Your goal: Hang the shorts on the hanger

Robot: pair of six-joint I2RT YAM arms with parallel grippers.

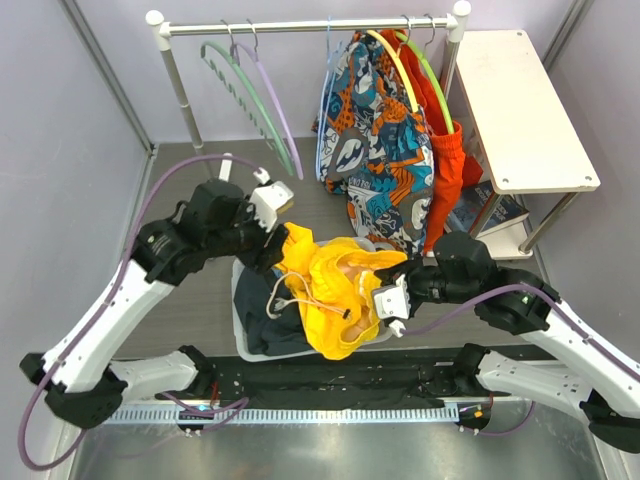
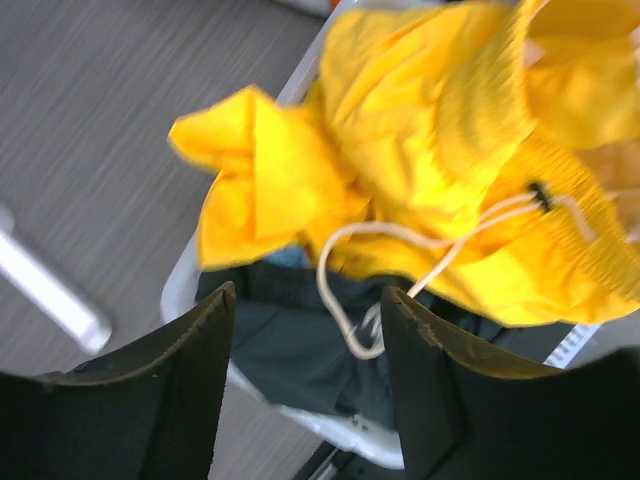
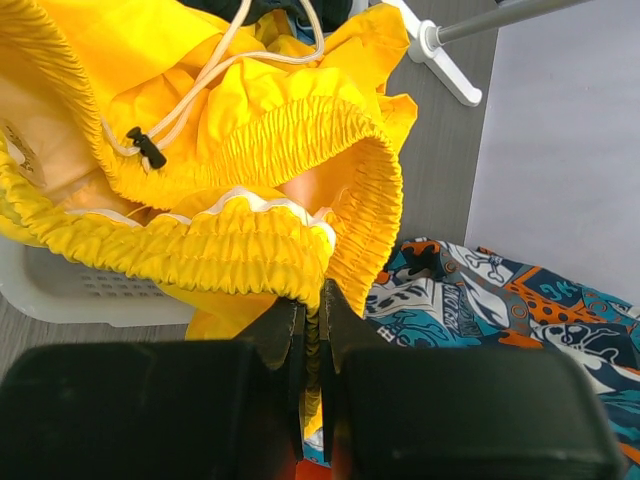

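The bright yellow shorts (image 1: pixel 335 290) lie bunched over a white laundry basket (image 1: pixel 242 335), their white drawstring (image 2: pixel 345 300) hanging loose. My right gripper (image 1: pixel 388 300) is shut on the elastic waistband (image 3: pixel 300 190) at the shorts' right side; in the right wrist view the gripper (image 3: pixel 312 298) pinches the fabric. My left gripper (image 1: pixel 268 252) is open and empty at the shorts' left edge. In the left wrist view it (image 2: pixel 308 295) hovers over the drawstring loop and a dark garment (image 2: pixel 290 345). The light-blue hanger (image 1: pixel 322 110) hangs on the rail at the back.
A mint-green hanger (image 1: pixel 237 92) and a lilac hanger (image 1: pixel 277 105) hang on the rail (image 1: pixel 300 26). Orange-and-teal patterned shorts (image 1: pixel 385 150) and a red-orange garment (image 1: pixel 447 170) hang to the right. A white shelf (image 1: pixel 520 100) stands at the far right.
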